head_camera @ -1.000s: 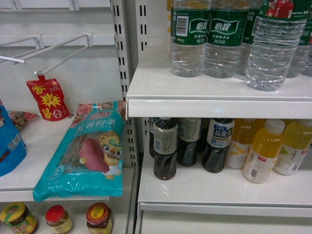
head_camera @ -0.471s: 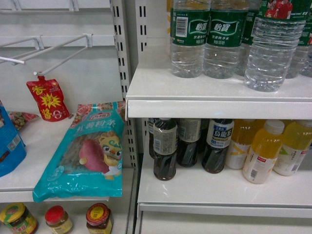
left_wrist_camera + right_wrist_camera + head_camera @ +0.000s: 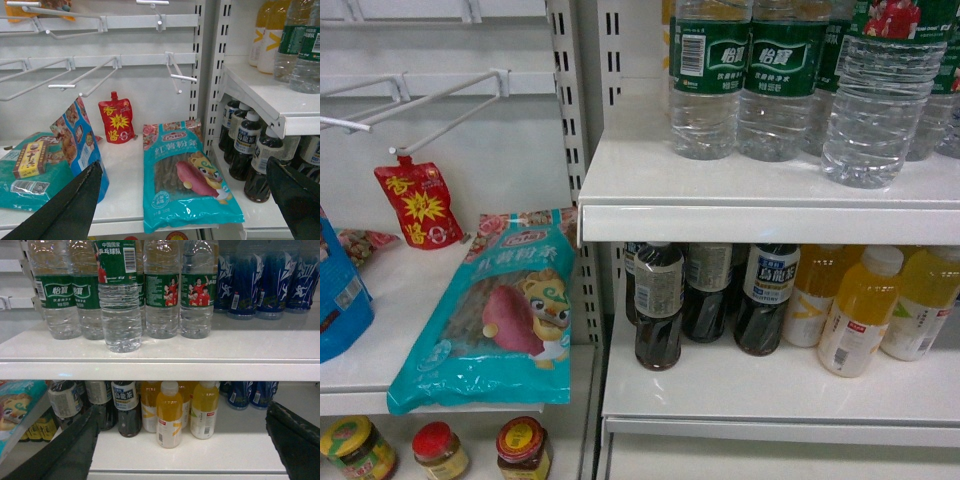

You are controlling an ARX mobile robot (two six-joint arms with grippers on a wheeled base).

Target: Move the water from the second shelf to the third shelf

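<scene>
We see the water bottle (image 3: 119,300) standing upright on the upper shelf (image 3: 200,352), nearest its front edge and ahead of the row of other water bottles (image 3: 165,290) behind it. It is clear and ribbed, with a green label showing red-shirted players and white Chinese text; its cap is cut off by the top of every view. A bare strip of shelf runs along the front edge to its right. On the lower shelf (image 3: 200,450), tea bottles (image 3: 127,407) and yellow juice bottles (image 3: 170,412) crowd the back, leaving open room toward the front edge. Our left gripper (image 3: 185,200) and right gripper (image 3: 182,440) both hang released, jaws wide apart, touching nothing.
</scene>
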